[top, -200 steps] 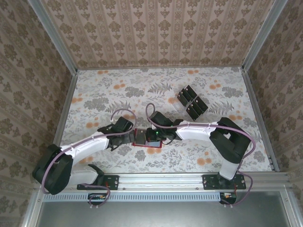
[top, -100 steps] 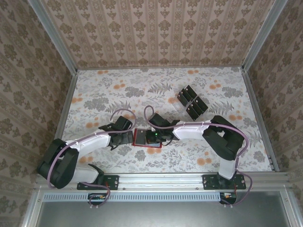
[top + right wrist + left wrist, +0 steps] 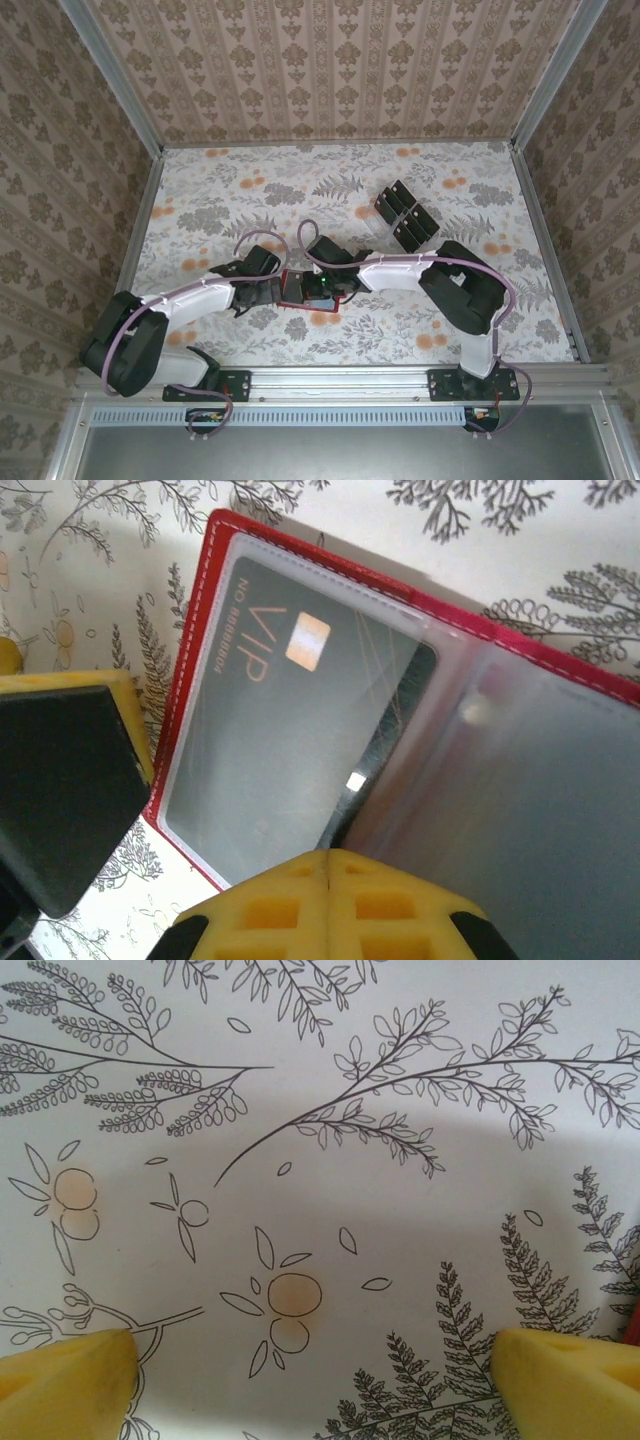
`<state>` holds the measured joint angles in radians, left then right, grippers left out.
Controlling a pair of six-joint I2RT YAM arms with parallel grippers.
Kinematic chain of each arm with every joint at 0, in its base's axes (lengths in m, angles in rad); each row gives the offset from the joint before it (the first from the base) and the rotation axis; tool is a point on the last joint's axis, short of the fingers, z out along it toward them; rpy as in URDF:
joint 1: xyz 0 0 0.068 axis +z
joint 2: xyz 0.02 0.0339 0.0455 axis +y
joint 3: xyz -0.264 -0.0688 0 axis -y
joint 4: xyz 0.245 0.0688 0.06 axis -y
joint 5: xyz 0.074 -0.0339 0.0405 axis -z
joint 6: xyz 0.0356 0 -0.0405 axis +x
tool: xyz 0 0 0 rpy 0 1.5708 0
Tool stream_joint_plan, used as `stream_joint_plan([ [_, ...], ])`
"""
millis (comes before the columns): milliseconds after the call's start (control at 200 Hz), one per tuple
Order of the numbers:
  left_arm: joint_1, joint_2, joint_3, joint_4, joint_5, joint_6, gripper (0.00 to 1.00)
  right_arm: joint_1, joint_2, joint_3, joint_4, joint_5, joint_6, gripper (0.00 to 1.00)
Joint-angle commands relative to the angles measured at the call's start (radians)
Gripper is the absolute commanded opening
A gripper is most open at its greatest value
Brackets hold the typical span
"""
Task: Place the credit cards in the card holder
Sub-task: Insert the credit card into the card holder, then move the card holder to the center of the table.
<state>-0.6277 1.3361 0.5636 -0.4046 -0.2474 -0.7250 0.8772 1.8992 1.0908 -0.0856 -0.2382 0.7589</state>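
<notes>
The red card holder (image 3: pixel 205 590) lies open on the table, its clear sleeves facing up. A black credit card (image 3: pixel 270 730) marked VIP sits in the left sleeve, with a dark strip of it still outside the sleeve's mouth. My right gripper (image 3: pixel 328 857) is shut, its tips resting at that card's exposed lower corner. In the top view the right gripper (image 3: pixel 318 292) covers only part of the card holder (image 3: pixel 324 318). My left gripper (image 3: pixel 315 1385) is open over bare tablecloth just left of the holder, nothing between its fingers. More black credit cards (image 3: pixel 405 213) stand at the back right.
A clear plastic tray (image 3: pixel 378 226) holds the standing cards. One finger of the left gripper (image 3: pixel 60 770) sits close against the holder's left edge. The metal frame rail (image 3: pixel 340 382) runs along the near edge, and papered walls enclose the table.
The right gripper has slid a little to the left over the card holder, covering more of it. The left arm has barely moved.
</notes>
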Motion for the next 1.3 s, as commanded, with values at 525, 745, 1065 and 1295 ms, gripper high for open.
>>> stream_joint_plan([
  [525, 0.034, -0.168, 0.066, -0.094, -0.001, 0.035, 1.00, 0.007, -0.110, -0.153, 0.032, 0.035, 0.028, 0.00],
  [745, 0.034, -0.170, 0.070, -0.102, 0.014, 0.039, 1.00, -0.005, -0.094, -0.159, -0.051, 0.085, -0.053, 0.00],
  [1065, 0.023, -0.171, 0.068, -0.094, 0.027, 0.037, 1.00, -0.084, -0.116, -0.123, -0.164, 0.110, -0.159, 0.00],
  [1295, 0.011, -0.132, 0.085, -0.076, 0.039, 0.048, 1.00, -0.086, -0.236, -0.111, -0.169, 0.096, -0.126, 0.11],
])
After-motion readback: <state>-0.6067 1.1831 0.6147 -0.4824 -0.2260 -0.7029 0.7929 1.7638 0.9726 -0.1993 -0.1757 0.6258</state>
